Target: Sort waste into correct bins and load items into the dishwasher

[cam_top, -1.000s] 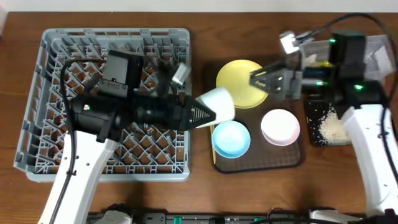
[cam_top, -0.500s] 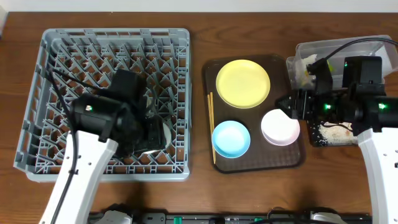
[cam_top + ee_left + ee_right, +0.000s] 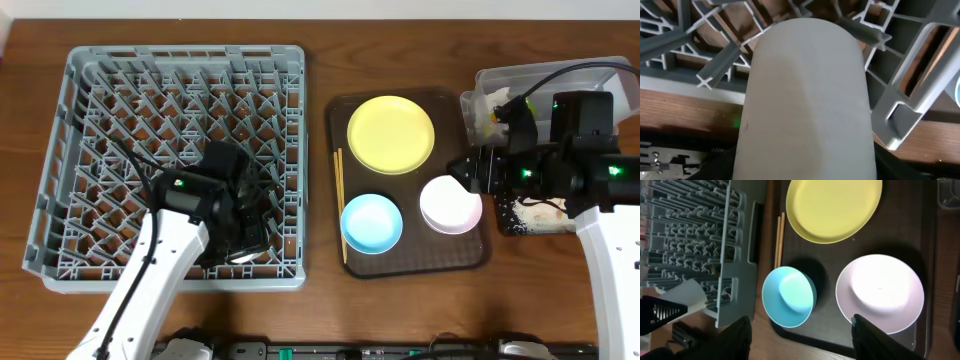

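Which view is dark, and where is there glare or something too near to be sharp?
Right wrist view: dim, with a bright sheen on the white bowl. Left wrist view: the white cup fills the frame, soft and featureless. Overhead view: evenly lit and sharp.

I can read no text, label, brand name or number on anything in my three views. The white cup [image 3: 805, 100] that fills the left wrist view shows me only a plain, unprinted wall.
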{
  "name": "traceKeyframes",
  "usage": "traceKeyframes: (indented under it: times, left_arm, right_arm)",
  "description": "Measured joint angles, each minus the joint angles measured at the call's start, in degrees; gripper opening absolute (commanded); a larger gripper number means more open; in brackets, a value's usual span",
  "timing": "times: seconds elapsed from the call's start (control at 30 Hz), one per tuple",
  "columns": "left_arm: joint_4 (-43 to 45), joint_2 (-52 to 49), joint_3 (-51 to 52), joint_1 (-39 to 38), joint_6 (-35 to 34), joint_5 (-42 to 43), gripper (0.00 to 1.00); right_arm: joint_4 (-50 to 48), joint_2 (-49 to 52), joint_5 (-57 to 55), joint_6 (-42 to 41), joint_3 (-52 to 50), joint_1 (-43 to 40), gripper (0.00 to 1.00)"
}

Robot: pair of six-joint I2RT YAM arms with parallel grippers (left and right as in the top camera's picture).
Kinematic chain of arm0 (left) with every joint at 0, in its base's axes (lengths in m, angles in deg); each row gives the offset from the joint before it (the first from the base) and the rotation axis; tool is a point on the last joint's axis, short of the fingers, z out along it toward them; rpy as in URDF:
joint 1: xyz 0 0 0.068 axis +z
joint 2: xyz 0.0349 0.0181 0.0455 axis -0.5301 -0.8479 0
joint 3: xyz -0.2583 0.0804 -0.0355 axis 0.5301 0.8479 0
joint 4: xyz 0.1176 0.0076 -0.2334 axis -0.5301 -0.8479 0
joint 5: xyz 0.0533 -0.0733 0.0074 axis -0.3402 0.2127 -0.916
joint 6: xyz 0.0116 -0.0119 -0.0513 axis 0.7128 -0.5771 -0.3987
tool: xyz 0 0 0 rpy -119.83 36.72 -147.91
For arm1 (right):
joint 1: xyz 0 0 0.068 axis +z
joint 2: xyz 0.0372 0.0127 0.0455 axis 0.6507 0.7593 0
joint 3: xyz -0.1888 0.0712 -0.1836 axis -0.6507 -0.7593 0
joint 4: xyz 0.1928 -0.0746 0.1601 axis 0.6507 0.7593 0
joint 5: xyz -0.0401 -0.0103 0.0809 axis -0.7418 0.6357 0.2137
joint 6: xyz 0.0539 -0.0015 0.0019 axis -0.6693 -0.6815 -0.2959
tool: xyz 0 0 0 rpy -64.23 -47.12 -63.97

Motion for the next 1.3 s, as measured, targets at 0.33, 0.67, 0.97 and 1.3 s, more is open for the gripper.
traceKeyframes:
  times: [0.33,0.67,0.97,1.3]
  left_arm:
    - [-2.38,0.0,0.04,0.0,-0.87,-0.48,0.73]
    - [-3.23,-0.02,-1.25,0.0,-1.29,-0.66,0.79]
    - [-11.82,-0.24,-23.26,0.0,2.19,0.33,0.81]
    - [-12.66,5.88,-34.53,0.0,3.52,-0.26,0.85]
  right_arm:
    - [0.11,0.0,-0.02,0.2,-0.02,0.0,0.63]
    - [0.42,0.0,-0.02,0.9,0.0,0.0,0.63]
    - [1.95,0.07,-6.91,2.6,-0.02,10.73,0.63]
    - [1.2,5.4,-18.12,-3.91,-0.02,20.81,0.34]
